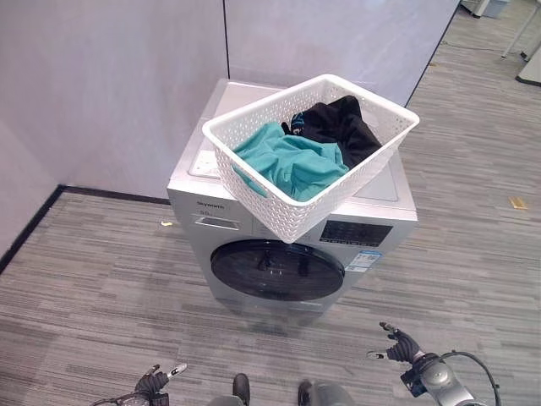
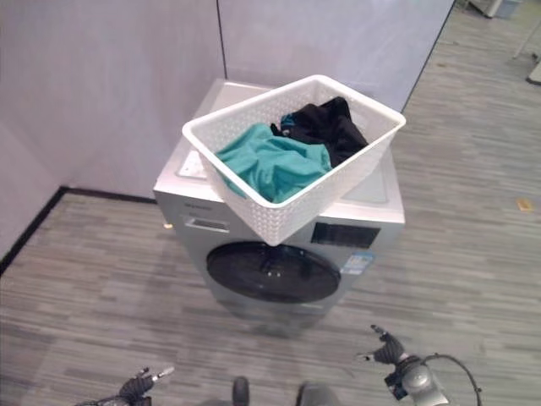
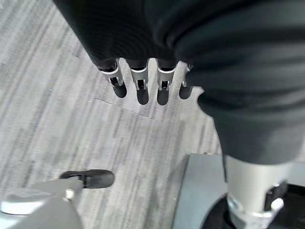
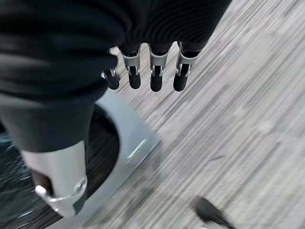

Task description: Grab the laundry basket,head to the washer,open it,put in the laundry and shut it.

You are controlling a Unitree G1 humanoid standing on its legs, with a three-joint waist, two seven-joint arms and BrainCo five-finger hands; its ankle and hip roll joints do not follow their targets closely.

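Note:
A white woven laundry basket (image 1: 254, 182) stands askew on top of the silver washer (image 1: 196, 241), one corner jutting out over the front edge. Inside it lie a teal garment (image 1: 292, 161) and a black garment (image 1: 342, 127). The washer's round dark door (image 1: 277, 269) is closed. My left hand (image 1: 156, 381) hangs low in front of the washer at the left, fingers (image 3: 138, 83) straight and holding nothing. At the lower right, my right hand (image 1: 401, 345) is likewise low and open, its fingers (image 4: 155, 71) straight above the floor beside the washer's door (image 4: 102, 143).
Grey wall panels (image 1: 127, 85) stand right behind the washer, with a black skirting strip (image 1: 34, 224) at the left. Wood-patterned floor (image 1: 84, 296) spreads on both sides. A small yellow scrap (image 1: 517, 202) lies on the floor at the right.

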